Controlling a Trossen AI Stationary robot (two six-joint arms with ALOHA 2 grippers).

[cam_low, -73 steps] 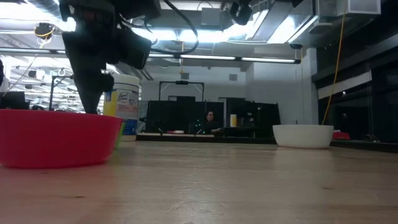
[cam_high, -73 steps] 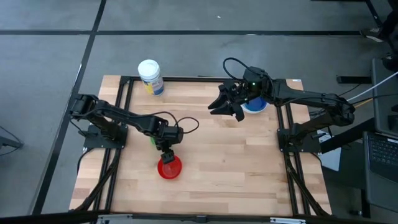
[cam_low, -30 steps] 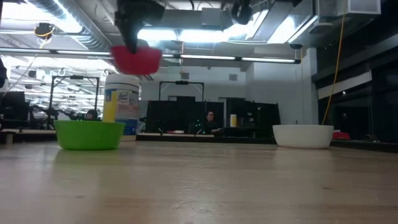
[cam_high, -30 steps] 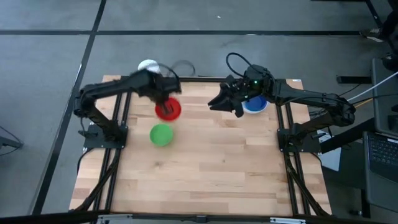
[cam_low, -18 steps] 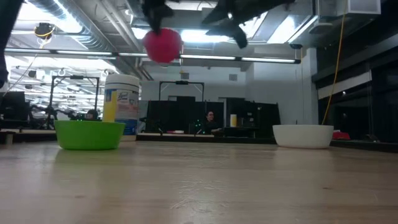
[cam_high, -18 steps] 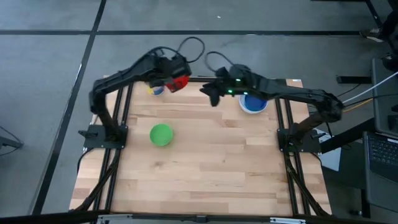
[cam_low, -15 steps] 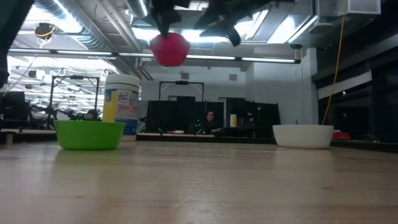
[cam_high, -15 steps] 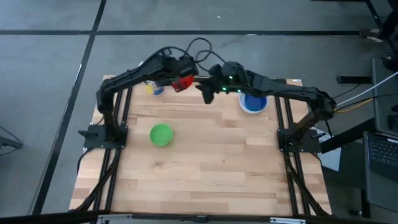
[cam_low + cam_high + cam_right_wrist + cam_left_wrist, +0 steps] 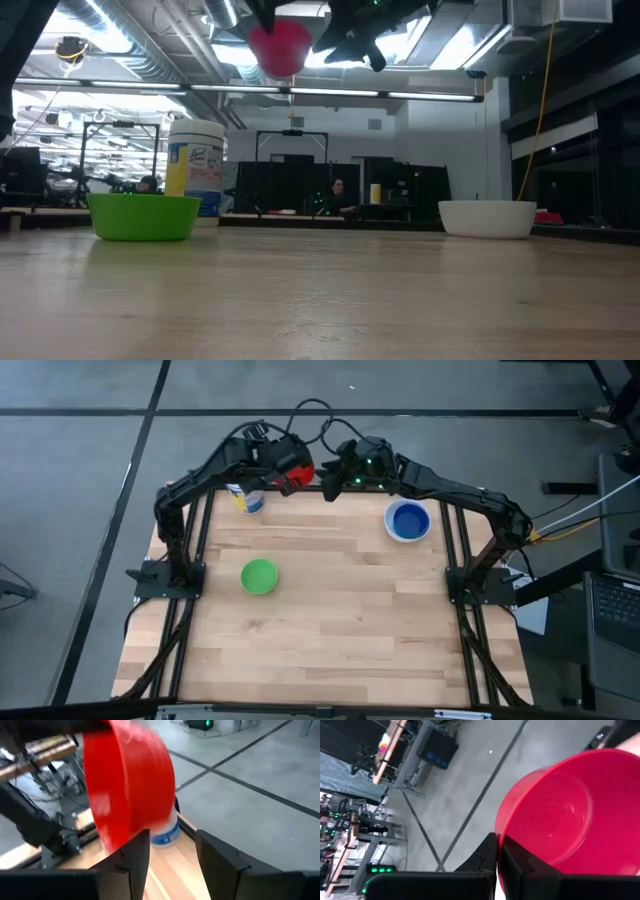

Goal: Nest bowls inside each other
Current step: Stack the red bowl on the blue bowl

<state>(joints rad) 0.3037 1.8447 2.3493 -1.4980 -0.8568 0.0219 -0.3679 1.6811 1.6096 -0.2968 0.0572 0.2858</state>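
My left gripper point(image 9: 283, 468) is high above the table's far edge, shut on a red bowl point(image 9: 299, 470) that is tipped on its side point(image 9: 280, 48). My right gripper point(image 9: 172, 855) stands open close beside the red bowl point(image 9: 130, 790), fingers toward its outer wall point(image 9: 328, 484). A green bowl point(image 9: 260, 576) rests upright on its base at the table's left. A dark blue bowl point(image 9: 408, 520) sits inside a white bowl point(image 9: 488, 218) at the far right. My left gripper pinches the red bowl's rim point(image 9: 499, 836), one finger inside the bowl and one outside. The bowl is lifted clear of the table and tilted, its opening turned sideways.
A cylindrical container with a white lid point(image 9: 245, 497) stands at the table's far left, below the raised bowl. Black frame rails point(image 9: 455, 550) run along the table's left and right sides. The table's middle and near half are bare wood.
My left gripper has carried the red bowl up and toward the table's far edge and right, and the bowl has tipped from upright onto its side. My right gripper has gone toward the table's far edge and a little left, up to the red bowl.
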